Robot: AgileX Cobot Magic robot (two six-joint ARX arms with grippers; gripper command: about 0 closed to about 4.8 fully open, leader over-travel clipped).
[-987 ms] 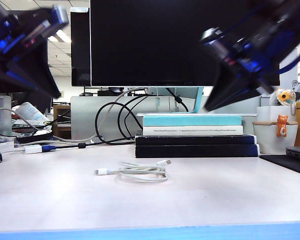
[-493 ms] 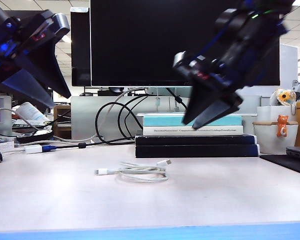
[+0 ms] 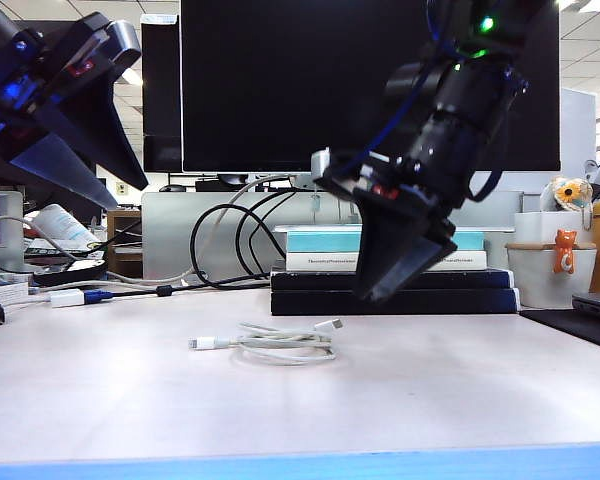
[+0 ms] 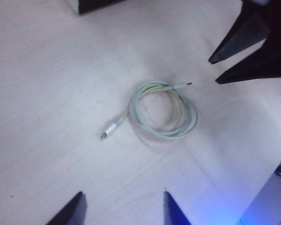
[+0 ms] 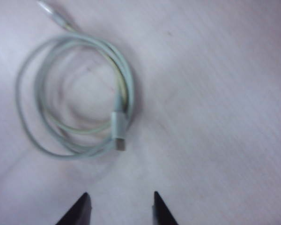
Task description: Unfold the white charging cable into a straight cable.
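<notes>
No legible text; book spine [image 3: 385, 261] print unreadable

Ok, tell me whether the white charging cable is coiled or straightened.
Coiled. The white charging cable lies in a round loop on the table, both plug ends sticking out, untouched.

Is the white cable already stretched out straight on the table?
No, the white charging cable lies coiled in a round loop on the table, with both plug ends sticking out, and neither gripper touches it.
</notes>
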